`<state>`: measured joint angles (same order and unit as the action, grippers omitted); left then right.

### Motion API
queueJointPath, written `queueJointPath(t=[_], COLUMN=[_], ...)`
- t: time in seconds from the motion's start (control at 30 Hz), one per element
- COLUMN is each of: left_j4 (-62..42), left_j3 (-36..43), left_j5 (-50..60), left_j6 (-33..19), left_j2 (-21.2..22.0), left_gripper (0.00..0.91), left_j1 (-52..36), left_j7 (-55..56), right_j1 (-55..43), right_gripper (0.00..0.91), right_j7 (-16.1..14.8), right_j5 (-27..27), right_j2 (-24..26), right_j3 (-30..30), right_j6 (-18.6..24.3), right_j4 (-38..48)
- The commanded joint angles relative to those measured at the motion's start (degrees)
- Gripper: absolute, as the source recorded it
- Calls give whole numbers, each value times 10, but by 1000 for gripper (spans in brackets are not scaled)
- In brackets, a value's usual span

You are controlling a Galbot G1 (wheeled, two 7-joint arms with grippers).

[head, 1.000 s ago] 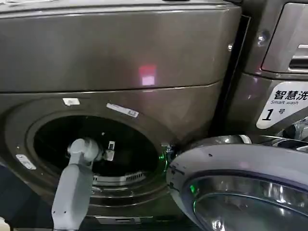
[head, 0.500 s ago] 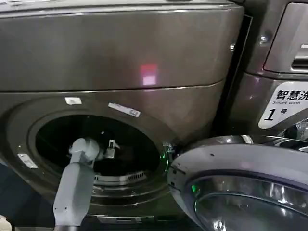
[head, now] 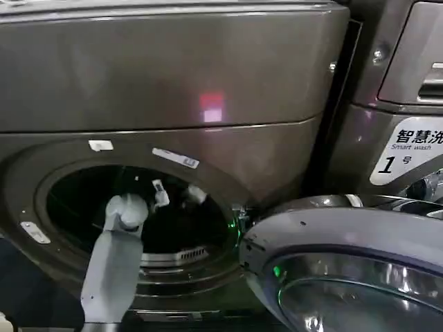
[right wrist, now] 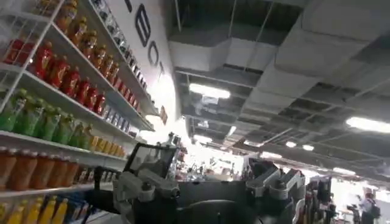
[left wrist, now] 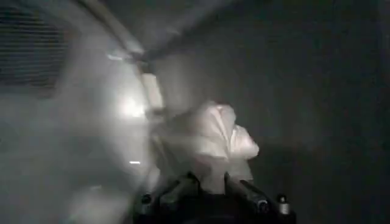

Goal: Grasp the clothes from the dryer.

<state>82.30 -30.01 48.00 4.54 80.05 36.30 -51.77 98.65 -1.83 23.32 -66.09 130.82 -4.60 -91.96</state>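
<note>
The dryer is a dark bronze-grey machine whose round drum mouth stands open. My left arm reaches into the drum, and my left gripper is deep inside the dark opening. In the left wrist view the clothes are a small whitish bunch of soft cloth. My left gripper is shut on its lower end, with the dark fingers pressed to either side, and the cloth bunches out beyond them. My right gripper points up at a ceiling, open and holding nothing.
The grey-rimmed glass door hangs open at the right of the drum mouth, clear of my left arm. A similar machine with a white "1" sticker stands to the right. Shelves of bottles appear in the right wrist view.
My left gripper has risen and shifted slightly right inside the drum. A pale patch now shows beside it in the head view.
</note>
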Motion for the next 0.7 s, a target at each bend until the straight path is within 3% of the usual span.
queueJointPath(t=[0.03,0.17,0.37,0.7], left_j4=[66,98,124,131], left_j3=[3,3,-2,2], left_j5=[-235,-307,-399,-426], left_j6=[165,198,216,229], left_j2=[40,61,83,83], left_gripper=[0,0,0,0], left_j1=[8,36,71,86], left_j7=[403,526,606,603], right_j1=[-4,-1,0,3], right_gripper=[907,907,907,907], right_j7=[8,12,13,16], right_j5=[15,25,36,41], right_j2=[-2,-5,-8,-13], right_j3=[-4,-4,-2,6], right_j6=[14,15,15,4], right_j4=[-8,-10,-17,-16])
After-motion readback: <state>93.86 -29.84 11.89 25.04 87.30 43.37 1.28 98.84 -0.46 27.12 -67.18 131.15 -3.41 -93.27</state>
